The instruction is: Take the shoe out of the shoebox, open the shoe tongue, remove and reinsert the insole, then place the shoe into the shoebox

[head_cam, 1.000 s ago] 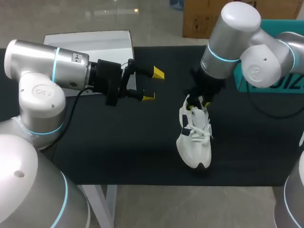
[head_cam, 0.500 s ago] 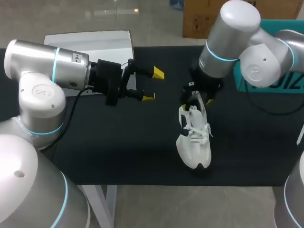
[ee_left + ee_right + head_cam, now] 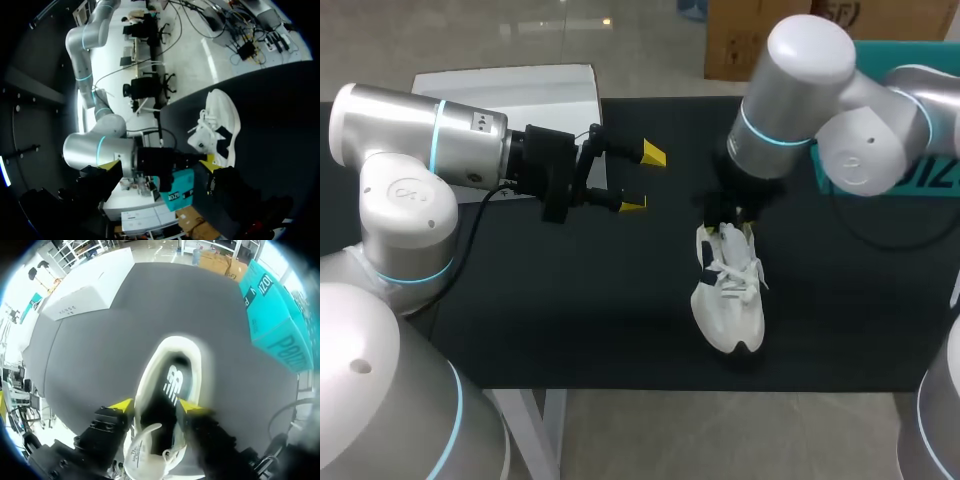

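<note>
Right fingers point(image 3: 122, 404) are sitting spread, released, straddling the shoe point(image 3: 728, 300) collar and gripping nothing. Shoe is lying on the table point(image 3: 570, 300) at 4 o'clock. Probably going for the insole point(image 3: 170, 385): dip one finger inside the heel, pinch the edge, peel slowly. Right arm point(image 3: 800, 90) is pointing straight down. Left gripper point(image 3: 642, 180) is hovering open at 12 o'clock.

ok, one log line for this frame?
shoe: sole down on table | insole: in | right gripper: open, over heel opening | left gripper: open, empty, apart from shoe
</note>
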Available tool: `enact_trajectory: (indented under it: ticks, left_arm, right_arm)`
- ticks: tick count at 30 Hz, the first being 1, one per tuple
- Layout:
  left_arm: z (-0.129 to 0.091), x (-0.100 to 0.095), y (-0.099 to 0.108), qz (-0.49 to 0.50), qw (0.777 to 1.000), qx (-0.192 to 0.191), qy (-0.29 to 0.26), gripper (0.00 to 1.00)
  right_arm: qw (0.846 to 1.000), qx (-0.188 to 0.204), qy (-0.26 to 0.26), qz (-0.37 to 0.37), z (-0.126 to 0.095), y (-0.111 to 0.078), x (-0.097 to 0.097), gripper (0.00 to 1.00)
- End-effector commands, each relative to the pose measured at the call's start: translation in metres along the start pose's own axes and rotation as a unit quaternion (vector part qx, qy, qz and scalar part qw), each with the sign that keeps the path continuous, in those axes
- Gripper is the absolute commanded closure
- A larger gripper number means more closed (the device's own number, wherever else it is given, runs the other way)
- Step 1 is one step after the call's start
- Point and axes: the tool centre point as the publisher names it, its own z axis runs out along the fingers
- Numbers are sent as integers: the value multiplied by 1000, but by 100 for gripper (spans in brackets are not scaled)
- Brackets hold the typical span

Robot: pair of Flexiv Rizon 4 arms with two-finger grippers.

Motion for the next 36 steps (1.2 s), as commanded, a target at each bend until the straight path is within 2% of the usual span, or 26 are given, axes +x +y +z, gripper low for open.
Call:
enact_trajectory:
  ticks: [1, 6, 10, 15, 20, 24, 28, 36]
  left_arm:
    - [0, 0, 0, 1, 1000, 0, 2, 0]
    - [0, 0, 0, 1, 1000, 0, 2, 0]
    - [0, 0, 0, 1, 1000, 0, 2, 0]
    - [0, 0, 0, 1, 1000, 0, 2, 0]
    - [0, 0, 0, 1, 1000, 0, 2, 0]
    - [0, 0, 0, 1, 1000, 0, 2, 0]
    - [0, 0, 0, 1, 1000, 0, 2, 0]
    - [0, 0, 0, 1, 1000, 0, 2, 0]
  right_arm:
    - [1000, -3, 0, 2, -5, 9, 2, 100]
    - [1000, 0, 3, 9, -5, 16, 4, 100]
    - [1000, 4, -24, 19, 2, 19, -1, 100]
    - [998, 31, -48, 40, 13, 18, -9, 100]
    - [994, 56, -63, 62, 14, 12, -12, 100]
    - [991, 78, -82, 72, 11, 2, -9, 100]
    - [989, 102, -73, 80, 11, -11, -11, 100]
    - [989, 112, -48, 87, 7, -37, -10, 100]
